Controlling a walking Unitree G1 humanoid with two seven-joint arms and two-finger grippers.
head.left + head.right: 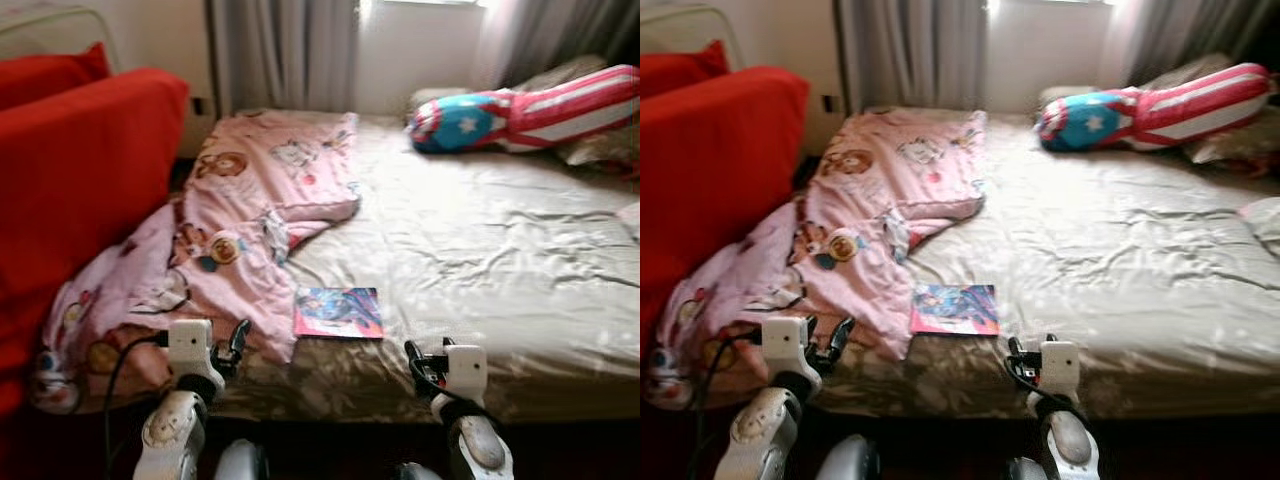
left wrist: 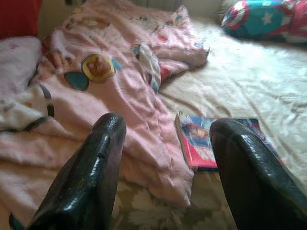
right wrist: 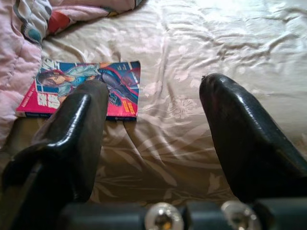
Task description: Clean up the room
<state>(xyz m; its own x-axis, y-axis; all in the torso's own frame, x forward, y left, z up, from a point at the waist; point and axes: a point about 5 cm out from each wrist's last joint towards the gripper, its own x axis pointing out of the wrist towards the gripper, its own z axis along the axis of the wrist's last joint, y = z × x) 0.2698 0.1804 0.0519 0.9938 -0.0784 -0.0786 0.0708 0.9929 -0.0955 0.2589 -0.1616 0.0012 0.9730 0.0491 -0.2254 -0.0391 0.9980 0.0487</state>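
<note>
Scan L to R. Far L: red sofa (image 1: 80,180) w/ red cushion (image 1: 50,75) on top, standing just beside the bed (image 1: 480,250).

Next, pink cartoon-print blanket (image 1: 250,200): crumpled, covers the bed's L side, spills over the edge toward the sofa and hangs down near the floor.

L gripper (image 2: 165,167): you see it raised at the bed's near edge, over the blanket's lower fold. Fingers (image 2: 84,177) spread apart, nothing between them.

Ctr: magazine (image 1: 338,312), colourful cover, lies flat on the beige sheet near the bed's front edge. Its L edge touches the blanket hem. It sits between the two grippers, closer to the R one.

R gripper (image 3: 158,143): held just in front of the bed edge, R of the magazine. Fingers (image 3: 249,139) wide apart, empty. Sheet under it is bare and wrinkled.

Rear: grey curtains (image 1: 290,50) and bright window behind the bed.

Far R, at the head end: star-and-stripe cushion (image 1: 520,115), blue w/ white star plus red/white stripes, resting against pillows (image 1: 590,140); well apart from both grippers
</note>
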